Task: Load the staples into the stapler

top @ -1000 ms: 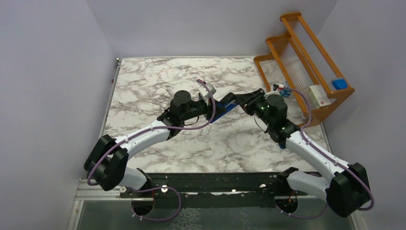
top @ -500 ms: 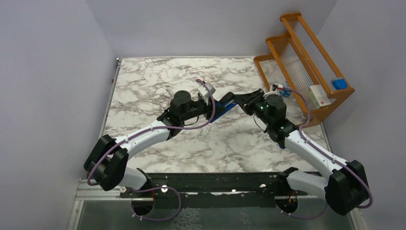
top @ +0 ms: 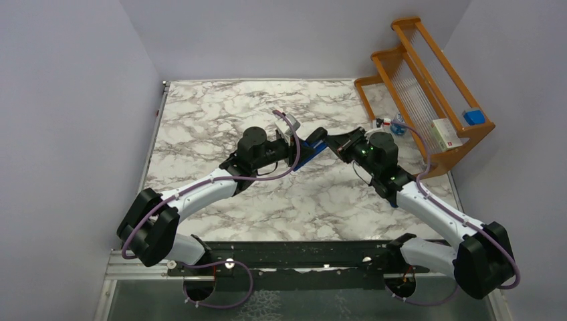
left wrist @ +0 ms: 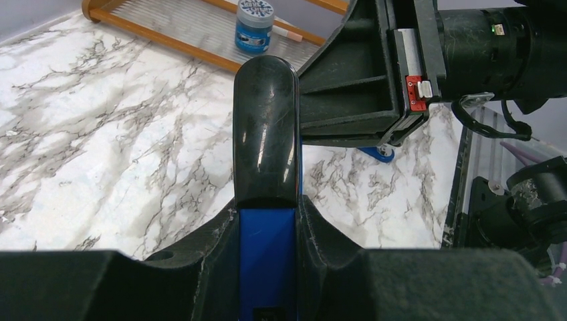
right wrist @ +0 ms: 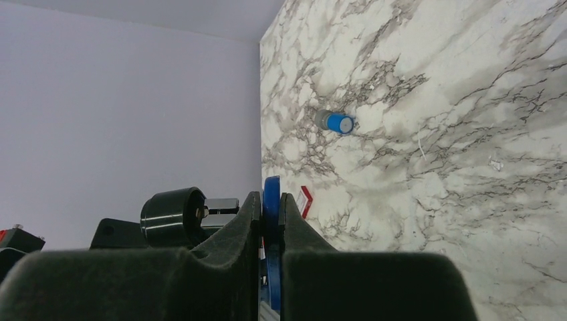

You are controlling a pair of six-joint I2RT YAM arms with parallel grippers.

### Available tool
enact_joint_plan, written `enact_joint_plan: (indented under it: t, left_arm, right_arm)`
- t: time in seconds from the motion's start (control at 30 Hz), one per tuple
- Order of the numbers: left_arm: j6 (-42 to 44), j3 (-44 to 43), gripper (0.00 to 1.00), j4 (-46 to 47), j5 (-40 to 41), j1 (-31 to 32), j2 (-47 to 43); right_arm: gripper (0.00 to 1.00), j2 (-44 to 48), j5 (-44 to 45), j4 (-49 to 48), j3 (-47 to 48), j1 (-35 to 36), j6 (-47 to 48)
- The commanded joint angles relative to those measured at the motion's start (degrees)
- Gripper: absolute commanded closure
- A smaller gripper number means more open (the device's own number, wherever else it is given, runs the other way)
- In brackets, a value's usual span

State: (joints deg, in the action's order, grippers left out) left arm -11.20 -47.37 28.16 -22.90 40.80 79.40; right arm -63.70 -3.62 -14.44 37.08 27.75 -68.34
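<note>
Firmly, left tool and right tool clench the glossy blue-black stapler

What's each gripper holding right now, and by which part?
Both hold the stapler: the left gripper clamps its blue body, the right gripper pinches a thin blue edge of it.

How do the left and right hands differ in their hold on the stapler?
The left hand clamps the stapler by its wide blue body; the right hand pinches only a thin blue edge of it. Left jaws stand wider apart, right jaws nearly together. Both are shut on the stapler.
</note>
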Motion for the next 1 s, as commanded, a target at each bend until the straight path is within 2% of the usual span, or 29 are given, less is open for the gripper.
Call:
enact_joint_plan:
  t: [0.0,0.03,0.07,0.13,0.3,0.37,0.63,0.8,0.97]
  left_arm:
    - [-0.9,-2.0,1.00,7.0,-1.2,0.3,-1.1]
    - [-1.0,-2.1,1.00,6.9,-1.9,0.3,-1.0]
    - [-1.1,-2.1,0.96,7.0,-2.4,0.3,-0.8]
    - [-1.4,-2.2,0.74,6.9,-3.1,0.3,-0.6]
    - [-1.2,-2.3,0.31,6.9,-4.4,0.3,-0.9]
    - [-0.9,-2.9,0.18,7.0,-5.9,0.3,-0.8]
    - [-2.8,-6.6,0.14,5.2,-8.6,0.3,3.7]
    - [-0.6,-11.6,0.20,-2.4,-10.7,0.3,8.1]
    - [-1.2,-13.3,0.24,-3.5,-8.8,0.8,9.4]
  right_arm:
    - [0.99,0.2,-2.9,1.7,0.6,0.5,2.4]
    - [0.99,0.4,-2.5,2.4,1.0,0.5,3.1]
    - [0.99,0.7,-2.0,3.3,1.6,0.5,3.8]
    - [0.99,1.4,-0.7,4.6,2.4,0.5,5.7]
    - [0.99,3.3,1.9,6.6,4.0,0.5,13.0]
    - [0.99,3.6,2.6,7.1,4.4,0.5,17.0]
    - [0.99,5.8,3.9,6.8,5.9,0.5,34.5]
    - [0.99,7.0,6.8,8.9,7.5,0.5,39.6]
    - [0.99,7.4,8.2,9.9,7.7,0.5,40.7]
